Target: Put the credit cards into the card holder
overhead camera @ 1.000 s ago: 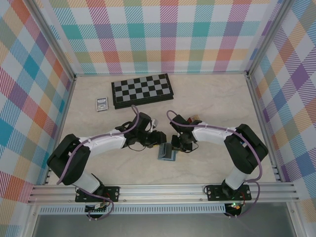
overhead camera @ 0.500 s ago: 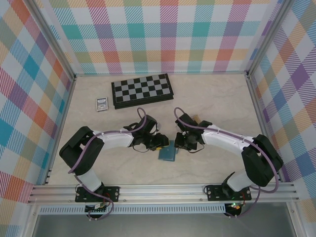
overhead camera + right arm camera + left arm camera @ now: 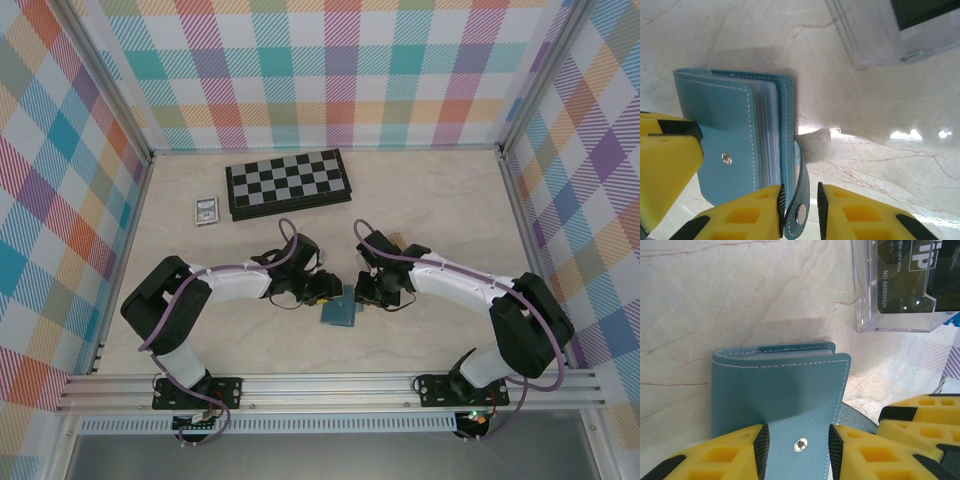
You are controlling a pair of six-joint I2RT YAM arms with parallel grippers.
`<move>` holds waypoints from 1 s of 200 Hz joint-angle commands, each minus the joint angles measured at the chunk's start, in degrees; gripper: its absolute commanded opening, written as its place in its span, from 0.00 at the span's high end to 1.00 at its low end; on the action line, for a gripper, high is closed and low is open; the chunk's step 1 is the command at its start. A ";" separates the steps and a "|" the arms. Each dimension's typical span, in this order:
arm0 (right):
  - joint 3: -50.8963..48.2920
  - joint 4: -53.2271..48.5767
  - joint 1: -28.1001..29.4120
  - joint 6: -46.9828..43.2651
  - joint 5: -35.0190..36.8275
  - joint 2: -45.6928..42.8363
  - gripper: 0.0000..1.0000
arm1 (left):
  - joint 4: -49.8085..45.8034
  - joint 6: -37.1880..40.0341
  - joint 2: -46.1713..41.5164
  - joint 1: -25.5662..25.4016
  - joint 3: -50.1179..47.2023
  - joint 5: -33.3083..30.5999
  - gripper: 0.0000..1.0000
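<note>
Low in both wrist views, the left gripper [image 3: 796, 444] has its parted fingers on the card holder's cover and the right gripper [image 3: 800, 206] has its open fingers around the snap strap, likely to pry it open.

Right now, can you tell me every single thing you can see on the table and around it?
card holder: one, teal-blue, on the table between the two hands
clear box: one, see-through, just beyond the card holder
credit card: at least one, dark, inside the clear box
chessboard: one, black and white, far side of the table
framed rectangle: one, silver-grey, left of the chessboard
table: one, pale marbled
walls: three, colourful plaid, around the table
left hand: one, yellow and black, parted fingers on the card holder's cover
right hand: one, yellow and black, card holder's strap between its fingers
</note>
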 commanded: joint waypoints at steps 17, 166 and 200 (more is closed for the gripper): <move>-0.43 -1.88 -0.14 -1.86 -2.16 -0.44 0.74 | -1.54 0.64 0.90 -0.90 1.30 -1.08 0.62; 0.72 -4.78 -0.12 -3.64 -0.51 -2.79 0.91 | -3.12 1.58 0.55 -1.14 2.18 -1.64 0.62; 0.46 -3.47 -0.15 -3.93 -1.64 -3.30 0.96 | -7.00 3.95 -0.78 -1.33 3.79 -3.70 0.62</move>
